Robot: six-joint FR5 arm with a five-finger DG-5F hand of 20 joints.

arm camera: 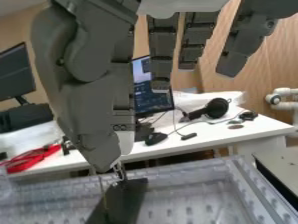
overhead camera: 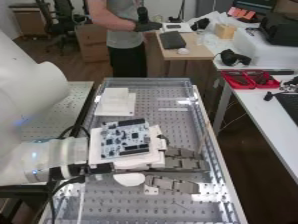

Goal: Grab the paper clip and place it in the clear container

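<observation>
In the high view the hand [overhead camera: 183,164] is over the clear container [overhead camera: 148,80], its fingers stretched toward the right wall. The wrist view shows the thumb of the hand [arm camera: 86,100] meeting a pale-tipped finger, while the other fingers hang fairly straight. Silver wire loops of the clip [arm camera: 118,171] are pinched at the thumb's tip, and its dark body hangs below them. The perforated floor of the clear container [arm camera: 193,192] lies beneath the clip. How high the clip is above that floor I cannot tell.
A circuit board [overhead camera: 125,138] sits on the white wrist mount. White blocks [overhead camera: 116,102] stand near the container's far left. On the side table are red trays [overhead camera: 249,80] and headphones [arm camera: 216,108]. A thin tan strand [arm camera: 104,195] runs beside the clip.
</observation>
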